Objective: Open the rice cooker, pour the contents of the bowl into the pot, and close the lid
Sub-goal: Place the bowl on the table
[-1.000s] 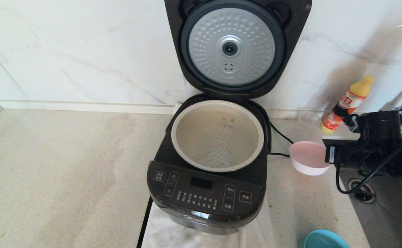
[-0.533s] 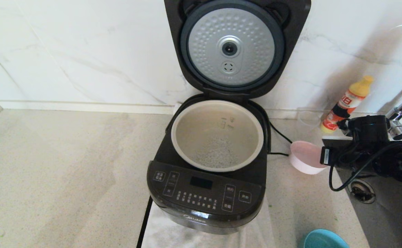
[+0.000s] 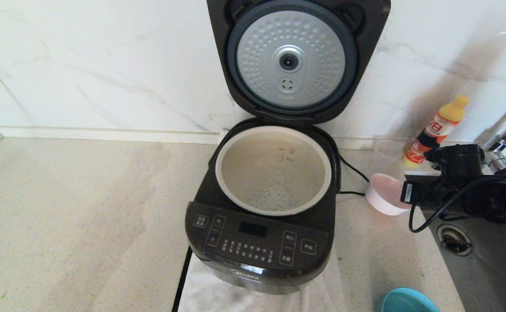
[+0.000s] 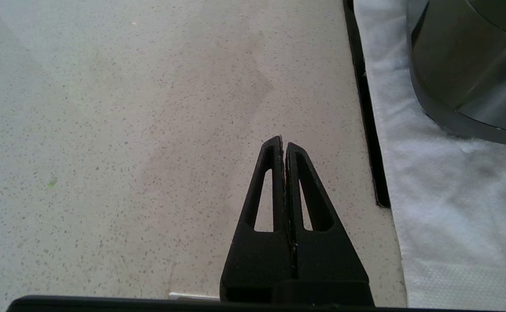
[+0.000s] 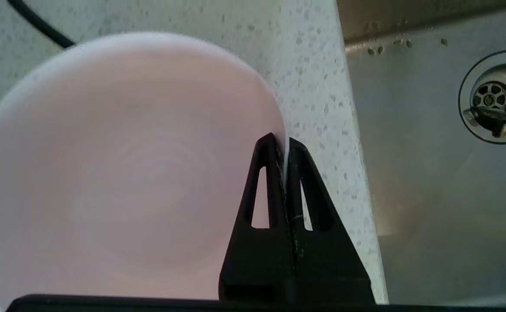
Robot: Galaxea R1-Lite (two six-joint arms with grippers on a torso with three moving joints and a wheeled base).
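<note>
The black rice cooker [image 3: 257, 247] stands at the counter's middle with its lid [image 3: 292, 58] raised against the wall, silver dimpled disc facing me. The pale pot [image 3: 253, 156] sits inside, white grains lying on its bottom. Right of the cooker, my right gripper [image 3: 404, 193] is shut on the rim of a pink bowl [image 3: 385, 195], held low over the counter. In the right wrist view the bowl [image 5: 127, 173] shows an empty inside, its rim pinched by the gripper [image 5: 282, 145]. My left gripper [image 4: 282, 141] hangs shut and empty over bare counter, left of the cooker's base [image 4: 465, 73].
A steel sink [image 3: 487, 268] with a drain [image 5: 493, 99] lies at the right, a tap [image 3: 502, 138] above it. A yellow-capped bottle [image 3: 437, 130] and a clear cup [image 3: 389, 147] stand by the wall. A teal bowl [image 3: 407, 301] sits front right. A white cloth [image 3: 218, 290] lies under the cooker.
My right gripper has sunk lower with the pink bowl and drifted slightly left, toward the counter beside the cooker. Cooker, lid and pot have not moved.
</note>
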